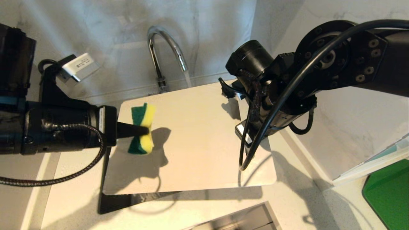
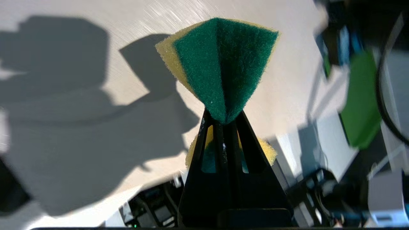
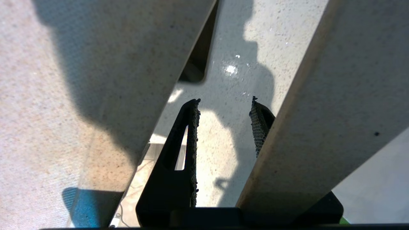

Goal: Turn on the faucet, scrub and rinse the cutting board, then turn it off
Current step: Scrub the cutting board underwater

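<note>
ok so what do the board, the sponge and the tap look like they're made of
Cutting board: probably plastic, matte beige, thin, with fine scratch marks.
Sponge: soft yellow foam with a fuzzy green scouring layer, pinched in the left gripper.
Faucet: polished metal, likely chrome, mirror-bright.

faucet (image 1: 166,51): glossy chrome | cutting board (image 1: 198,140): matt smooth plastic | sponge (image 1: 142,127): foam, rough scouring face

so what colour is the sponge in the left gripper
Green scouring face on yellow foam sponge, clearest in the left wrist view; left gripper pinches it.
</note>
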